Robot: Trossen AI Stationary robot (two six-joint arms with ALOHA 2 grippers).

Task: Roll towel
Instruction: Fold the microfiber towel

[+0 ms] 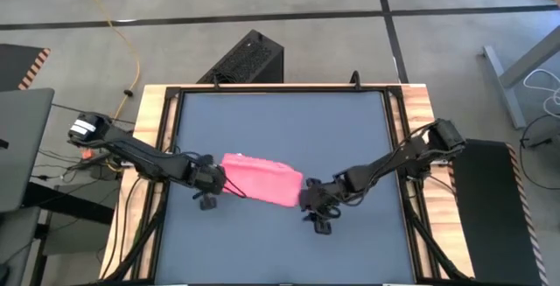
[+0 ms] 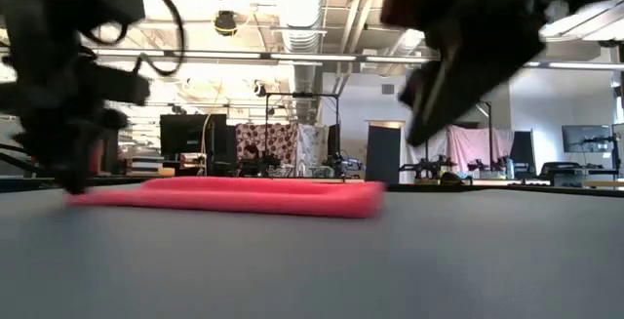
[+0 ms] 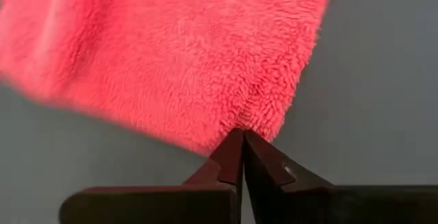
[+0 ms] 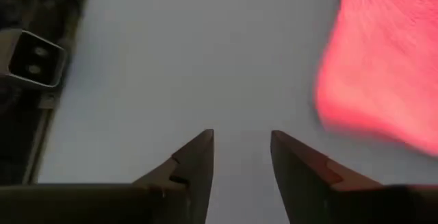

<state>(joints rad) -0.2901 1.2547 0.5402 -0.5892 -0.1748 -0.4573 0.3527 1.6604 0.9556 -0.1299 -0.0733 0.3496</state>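
Note:
The pink towel [image 1: 261,177] lies flat on the dark grey tabletop [image 1: 280,120], a long folded strip running from left to right near the table's middle. It also shows in the low view [image 2: 234,195]. My left gripper [image 1: 216,181] is at the towel's left end, shut on its edge. My right gripper [image 1: 309,200] is open and empty just off the towel's right end, above the table; the towel shows beside its fingers in the right wrist view [image 4: 383,66]. My left gripper pinches the towel's left-end edge [image 3: 250,118] between its two fingertips [image 3: 233,148]. The fingers come from the table's left side, slanting down. The towel lies on the table in front of them, slack; how many layers are held I cannot tell.
The wooden table frame [image 1: 149,120] borders the grey top. A black box [image 1: 245,59] stands on the floor behind the far edge. Bare tabletop lies on the near and far sides of the towel.

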